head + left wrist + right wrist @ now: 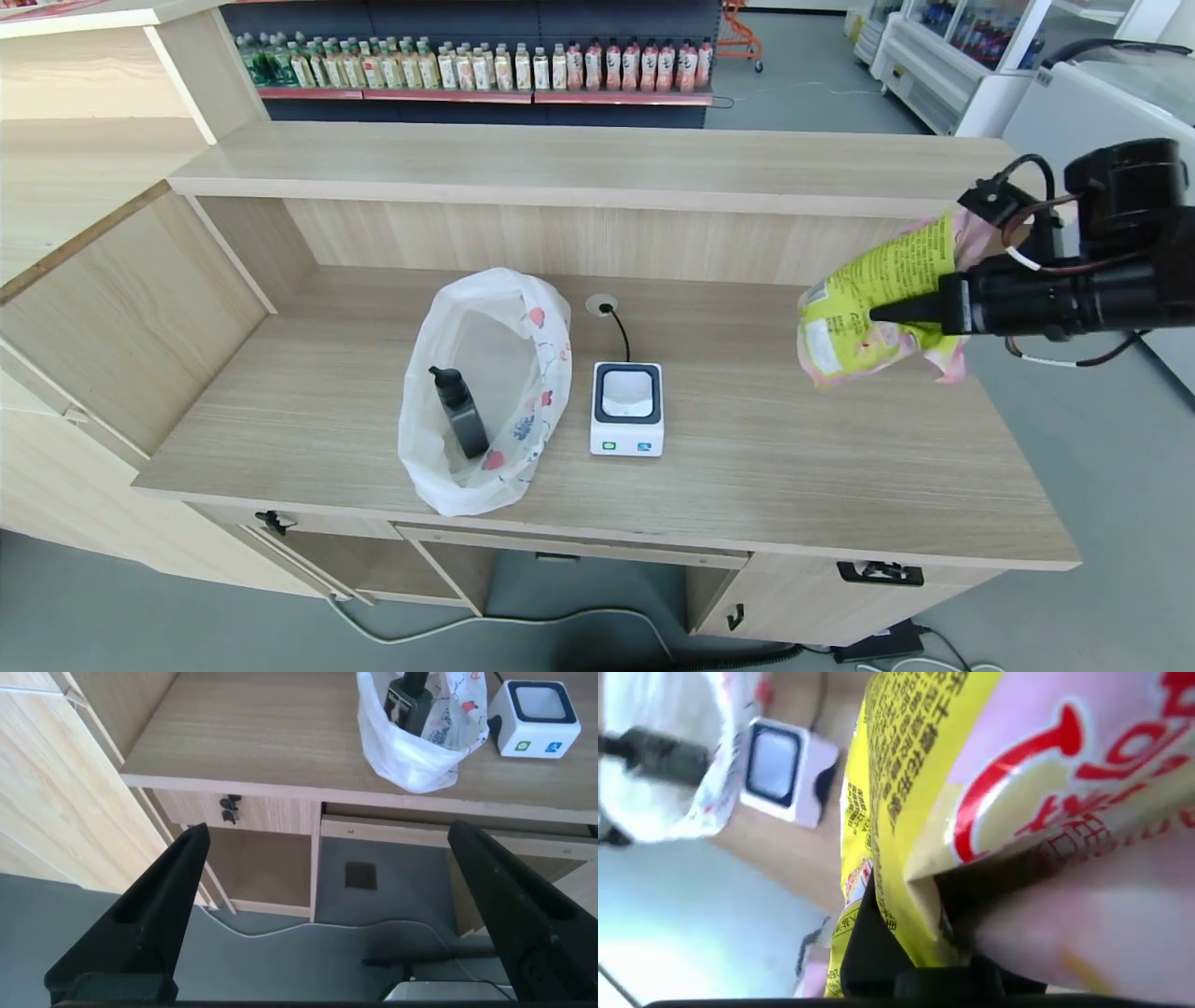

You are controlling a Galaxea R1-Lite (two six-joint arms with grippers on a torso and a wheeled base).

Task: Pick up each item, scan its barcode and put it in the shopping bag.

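Packet [854, 322], crumpled yellow-and-pink, hangs pinched in right claw [920, 308], left claw [329, 840] spread.

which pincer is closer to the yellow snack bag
Right. The right pincer grips the snack bag above the counter; the left pincer is open, out in front of the counter.
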